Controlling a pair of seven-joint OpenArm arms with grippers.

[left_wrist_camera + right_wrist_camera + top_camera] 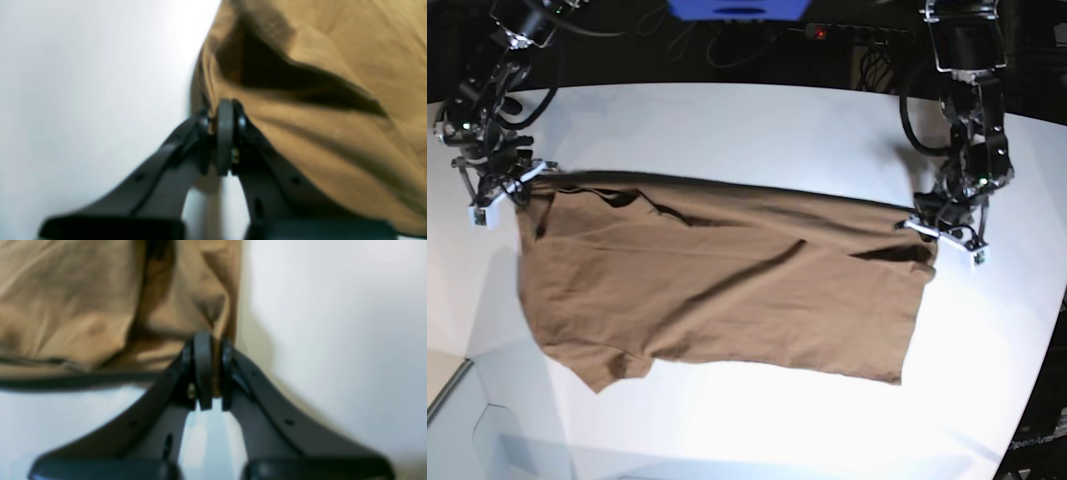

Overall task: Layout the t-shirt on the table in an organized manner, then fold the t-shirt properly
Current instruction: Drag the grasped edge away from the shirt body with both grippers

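Observation:
The brown t-shirt (717,290) is stretched wide across the white table (727,130), its top edge pulled taut between both arms. My left gripper (223,115) is shut on the shirt's edge (300,140); in the base view it (932,222) holds the right top corner. My right gripper (208,350) is shut on the shirt's edge (186,306); in the base view it (515,182) holds the left top corner. The held edge looks slightly lifted, with a shadow under it. The lower part lies wrinkled on the table, one sleeve (597,365) at the lower left.
The table's curved front edge (517,440) runs along the bottom left of the base view. Dark cables and a blue object (737,8) lie beyond the far edge. Bare white tabletop shows behind and in front of the shirt.

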